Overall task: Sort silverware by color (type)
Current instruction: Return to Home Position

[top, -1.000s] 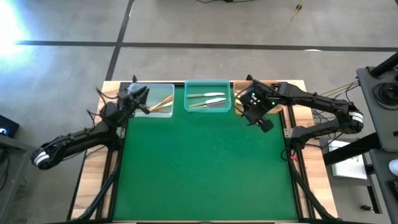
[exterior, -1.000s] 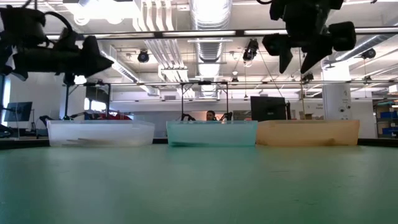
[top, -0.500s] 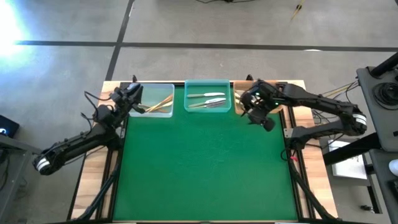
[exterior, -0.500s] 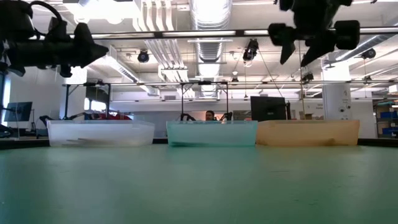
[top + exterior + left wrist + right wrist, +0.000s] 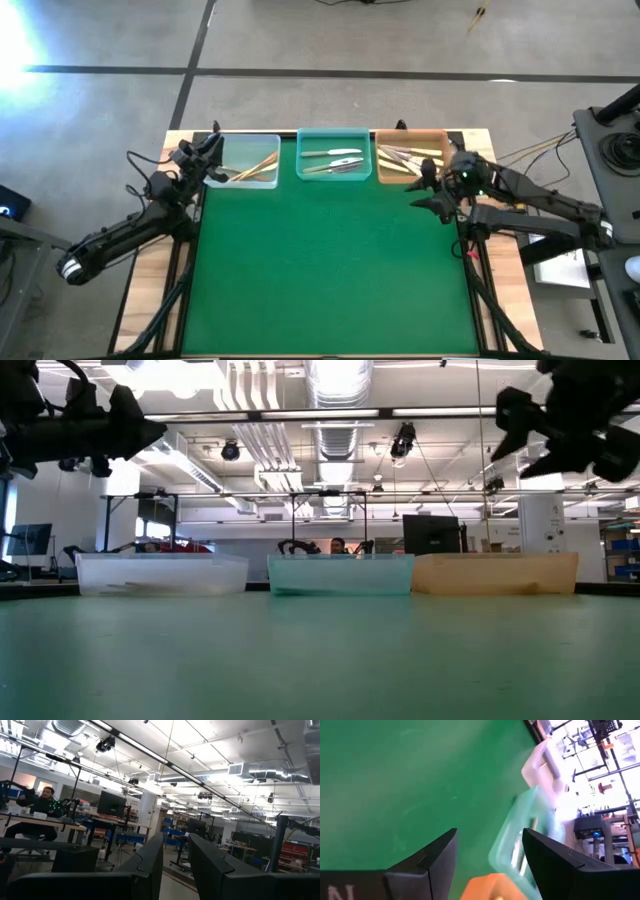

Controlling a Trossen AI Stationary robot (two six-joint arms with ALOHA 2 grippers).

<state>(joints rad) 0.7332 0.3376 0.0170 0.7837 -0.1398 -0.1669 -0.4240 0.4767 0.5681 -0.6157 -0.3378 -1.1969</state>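
The silverware lies in three bins along the far edge of the green mat. Gold pieces (image 5: pixel 252 166) lie in the clear bin (image 5: pixel 268 140), silver pieces (image 5: pixel 335 160) in the teal bin (image 5: pixel 335 133), and cream-handled pieces (image 5: pixel 408 158) in the amber bin (image 5: pixel 440 135). My left gripper (image 5: pixel 207 160) hovers at the clear bin's left side, empty, its fingers (image 5: pixel 175 855) a narrow gap apart and pointing up into the room. My right gripper (image 5: pixel 426 192) hovers just near-right of the amber bin, open and empty (image 5: pixel 489 834), high above the mat (image 5: pixel 560 430).
The green mat (image 5: pixel 330 270) spreads from the bins to the near edge, with wooden table edges on both sides (image 5: pixel 150 270). The three bins stand side by side in the low view (image 5: pixel 340 573). A person sits at a desk in the room beyond (image 5: pixel 42 800).
My right gripper has moved from over the amber bin's near-left corner toward the table's right edge and a little nearer, uncovering the bin. My left gripper has drawn back slightly toward the table's left edge.
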